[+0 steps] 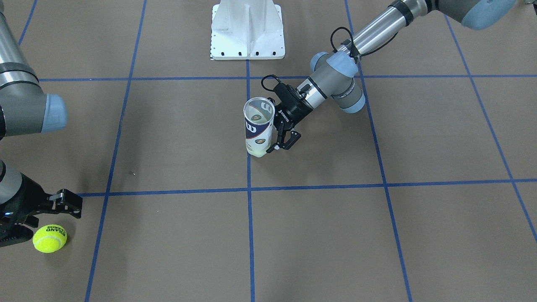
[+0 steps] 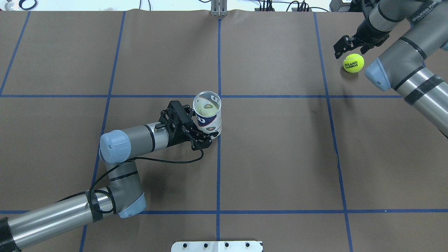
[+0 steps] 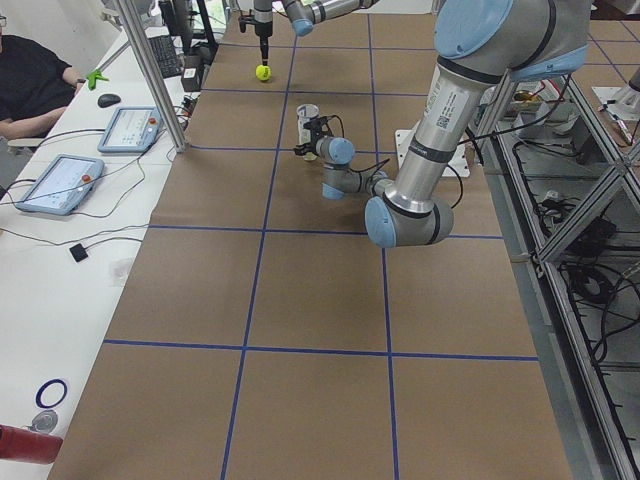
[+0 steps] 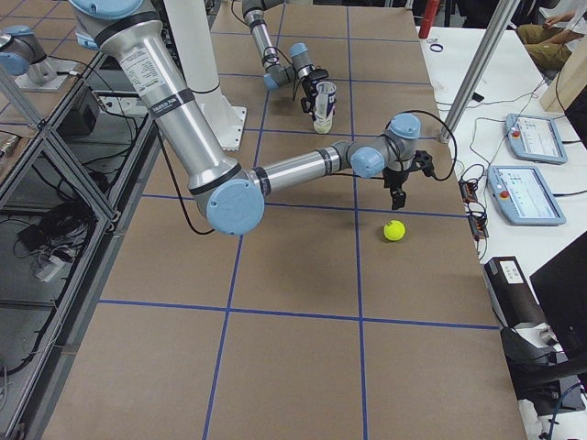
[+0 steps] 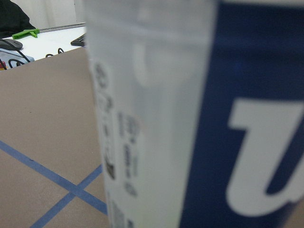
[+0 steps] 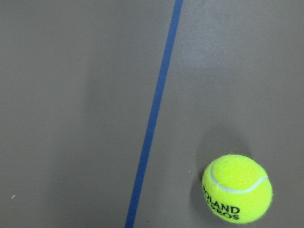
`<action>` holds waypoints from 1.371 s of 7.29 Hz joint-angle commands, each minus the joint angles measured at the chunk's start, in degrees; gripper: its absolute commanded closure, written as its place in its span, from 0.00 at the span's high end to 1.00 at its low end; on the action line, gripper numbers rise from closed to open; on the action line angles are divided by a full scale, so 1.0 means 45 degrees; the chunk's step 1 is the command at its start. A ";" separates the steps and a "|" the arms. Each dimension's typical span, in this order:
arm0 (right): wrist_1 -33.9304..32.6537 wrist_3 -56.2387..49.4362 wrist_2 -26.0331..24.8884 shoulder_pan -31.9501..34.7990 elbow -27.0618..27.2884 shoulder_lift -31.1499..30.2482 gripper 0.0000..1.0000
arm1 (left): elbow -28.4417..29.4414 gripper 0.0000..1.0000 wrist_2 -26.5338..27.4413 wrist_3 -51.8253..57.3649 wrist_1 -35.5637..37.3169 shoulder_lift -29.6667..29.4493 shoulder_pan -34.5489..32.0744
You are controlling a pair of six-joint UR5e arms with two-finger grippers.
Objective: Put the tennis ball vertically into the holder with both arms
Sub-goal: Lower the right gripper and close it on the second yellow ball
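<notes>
The clear holder (image 1: pixel 259 126) stands upright near the table's middle, mouth up, with something yellow-green showing at its bottom (image 2: pixel 207 111). My left gripper (image 1: pixel 284 143) is low beside it with its fingers spread, open, their tips at the holder's lower wall. In the left wrist view the holder's label (image 5: pixel 247 123) fills most of the picture. The tennis ball (image 1: pixel 49 238) lies on the table at the far right corner (image 2: pixel 353 63). My right gripper (image 2: pixel 352 47) hangs open above it without touching. The right wrist view looks down on the ball (image 6: pixel 237 187).
The white base pedestal (image 1: pixel 247 31) sits at the robot's edge of the table. Blue tape lines (image 2: pixel 218 157) grid the brown surface. A side bench holds tablets (image 3: pixel 130 128), and a seated person (image 3: pixel 30 80) is at it.
</notes>
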 commanded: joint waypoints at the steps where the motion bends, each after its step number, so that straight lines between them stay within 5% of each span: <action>1: 0.0425 -0.0844 -0.0215 0.0199 -0.0711 -0.0100 0.98 | 0.0002 0.99 0.0000 0.0000 0.0019 0.0013 0.0020; 10: 0.1556 -0.0866 -0.1229 -0.0132 -0.3056 0.0662 0.99 | 0.0002 0.99 0.0000 0.0000 0.0019 -0.0026 0.0039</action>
